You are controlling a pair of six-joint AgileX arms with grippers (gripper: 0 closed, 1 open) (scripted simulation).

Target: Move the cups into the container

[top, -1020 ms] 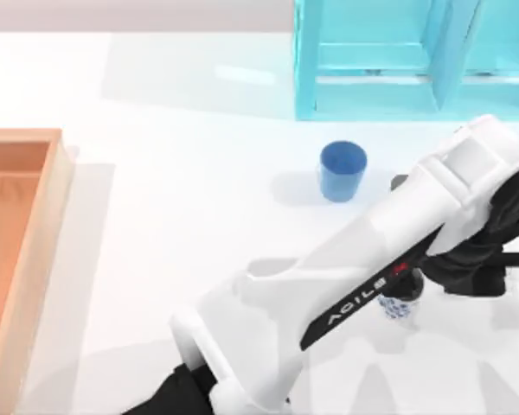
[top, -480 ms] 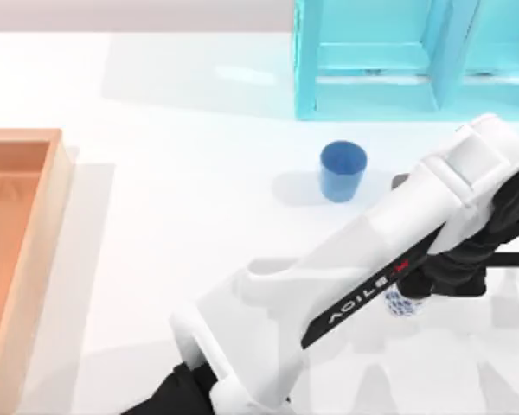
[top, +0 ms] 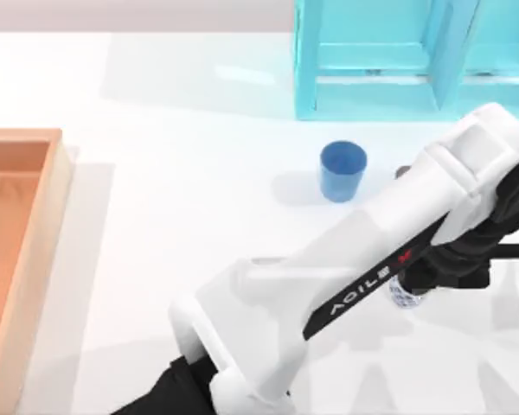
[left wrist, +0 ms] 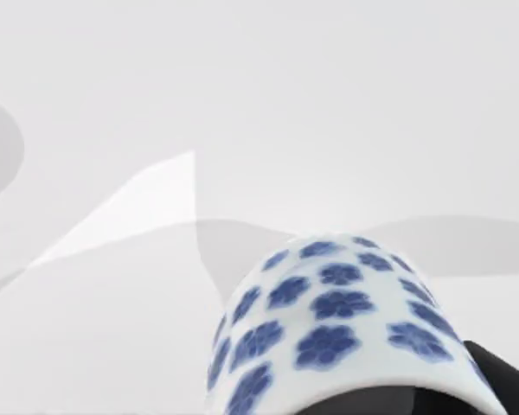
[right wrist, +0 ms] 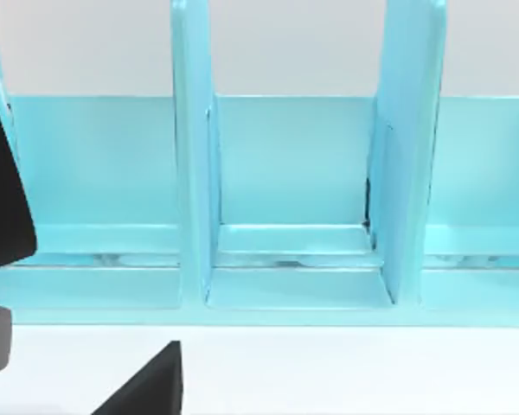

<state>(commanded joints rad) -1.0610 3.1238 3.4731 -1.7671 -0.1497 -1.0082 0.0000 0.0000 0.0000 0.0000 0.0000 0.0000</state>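
One cup, the floral cup [top: 404, 296], sat gripped in the left gripper [top: 415, 290] at lower right; carrying it to the container [top: 35, 251] at far left seemed next.

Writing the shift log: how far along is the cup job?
Nothing is in the wooden container yet. In hand: the left gripper is at the floral cup, on the table's right side. Left: carry it over, then the blue cup by the turquoise shelf.

Two cups: blue cup [top: 342, 170], floral cup [left wrist: 346, 333]; one container [top: 17, 251]; one shelf unit [top: 406, 56]
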